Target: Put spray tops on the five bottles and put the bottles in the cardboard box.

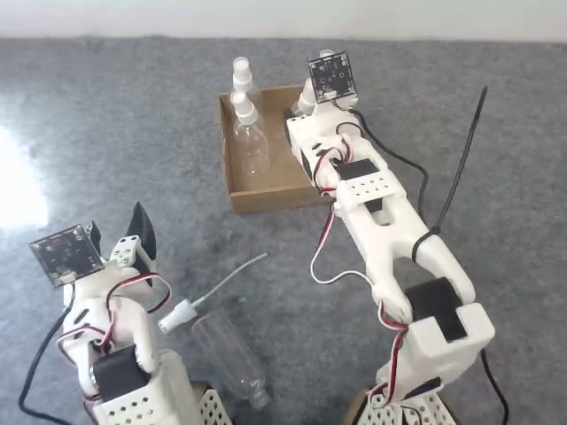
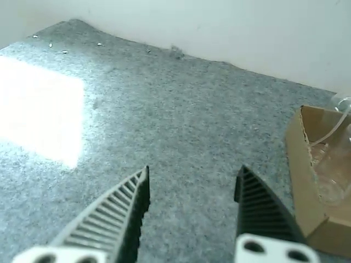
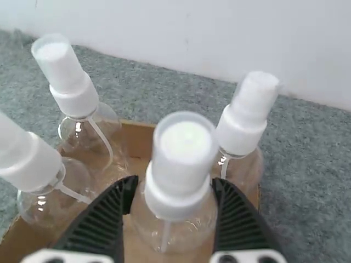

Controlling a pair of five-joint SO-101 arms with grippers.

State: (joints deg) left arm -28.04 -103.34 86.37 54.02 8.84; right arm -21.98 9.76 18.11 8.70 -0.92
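Last bare bottle (image 1: 226,359) is laid flat at the worktop (image 1: 89,133) front edge, neck frontward, loose spray top (image 1: 177,313) beside it, nearest the left tool (image 2: 193,181), which is spread and empty; right tool (image 3: 174,183) is placed round a capped bottle (image 3: 181,142) in the cardboard box (image 1: 266,197), grip not determinable.

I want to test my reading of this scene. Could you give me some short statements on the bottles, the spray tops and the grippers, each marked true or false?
1. In the cardboard box stand four bottles with spray tops on. True.
2. The lying bottle on the table has its top on. False: its neck is bare, and a spray top lies beside it.
3. The left gripper holds that spray top. False: it is open and empty, over the table.
4. The right gripper is above the cardboard box. True.
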